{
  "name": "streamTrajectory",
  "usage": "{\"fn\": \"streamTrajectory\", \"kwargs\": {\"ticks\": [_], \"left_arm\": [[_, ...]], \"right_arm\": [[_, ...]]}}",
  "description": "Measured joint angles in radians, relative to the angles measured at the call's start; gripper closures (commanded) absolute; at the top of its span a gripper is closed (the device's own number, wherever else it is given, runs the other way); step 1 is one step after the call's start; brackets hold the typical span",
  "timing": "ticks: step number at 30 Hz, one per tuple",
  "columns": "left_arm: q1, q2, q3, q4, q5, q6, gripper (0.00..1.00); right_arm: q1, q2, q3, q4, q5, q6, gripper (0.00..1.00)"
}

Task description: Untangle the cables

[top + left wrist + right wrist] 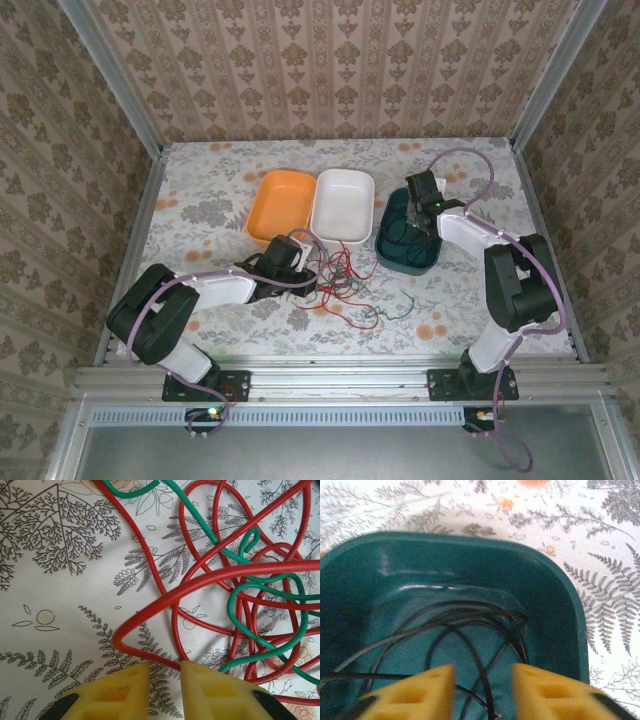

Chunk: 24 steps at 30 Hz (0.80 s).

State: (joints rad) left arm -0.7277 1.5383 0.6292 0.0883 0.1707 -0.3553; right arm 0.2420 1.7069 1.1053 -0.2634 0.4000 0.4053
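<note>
Top view. Flat table [200,180] under a matte, pale floral cloth. Just toward 6 o'clock of centre, a loose tangle of thin red cables [345,270] and green cables [385,312], glossy loops sprawled on the cloth. At 12 o'clock of the tangle, three plastic tubs with rounded corners in a row: orange tub [280,200], white tub [342,200] touching it, teal tub [405,262] at 3 o'clock of the white one. Left gripper [308,262] low at the tangle's 9 o'clock edge. Right gripper [420,205] over the teal tub.

Left wrist view. Yellow moulded fingers [120,690] with hollow recesses at 6 o'clock, a narrow gap between them. One of the red cables [215,580], smooth and round, bent into a sharp hairpin at 9 o'clock of the gap, one leg running down into it. Not clamped: the fingers are apart. From 12 to 3 o'clock, red loops interlaced with green curls, over fine fern and tree line drawings.

Right wrist view. Yellow fingers [415,692] at 6 o'clock, standing clearly apart. Beneath, the teal tub's smooth, shiny wall, highlights at 10 o'clock. Inside, black cable [470,615] coiled in several thin loops on the floor, one strand passing under the gap. Fern-print cloth beyond the rim, 12 to 3 o'clock.
</note>
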Motion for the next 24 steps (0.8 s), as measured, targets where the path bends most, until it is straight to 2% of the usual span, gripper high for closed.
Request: {"fn": "streamTrajectory", "kwargs": {"ticks": [5, 13, 15, 18, 19, 22, 24], "left_arm": [[0.000, 0.000, 0.002, 0.000, -0.003, 0.000, 0.77], [-0.004, 0.000, 0.016, 0.001, -0.009, 0.000, 0.75], [-0.011, -0.003, 0.016, 0.001, -0.011, 0.005, 0.62], [-0.026, -0.042, 0.016, 0.000, -0.011, 0.022, 0.33], [-0.033, -0.068, 0.016, 0.000, -0.010, 0.029, 0.27], [-0.052, -0.156, 0.020, -0.019, -0.008, 0.058, 0.13], [-0.067, -0.205, 0.037, -0.051, -0.013, 0.082, 0.12]], "right_arm": [[0.000, -0.028, 0.017, -0.013, -0.005, -0.007, 0.43], [0.008, -0.220, -0.003, -0.056, -0.028, -0.013, 0.41], [0.029, -0.321, -0.060, -0.058, -0.066, -0.013, 0.41], [0.097, -0.485, -0.164, -0.080, -0.171, -0.012, 0.42], [0.125, -0.528, -0.198, -0.087, -0.214, -0.012, 0.42], [0.203, -0.621, -0.299, -0.109, -0.374, -0.004, 0.42], [0.248, -0.649, -0.360, -0.133, -0.477, 0.003, 0.41]]}}
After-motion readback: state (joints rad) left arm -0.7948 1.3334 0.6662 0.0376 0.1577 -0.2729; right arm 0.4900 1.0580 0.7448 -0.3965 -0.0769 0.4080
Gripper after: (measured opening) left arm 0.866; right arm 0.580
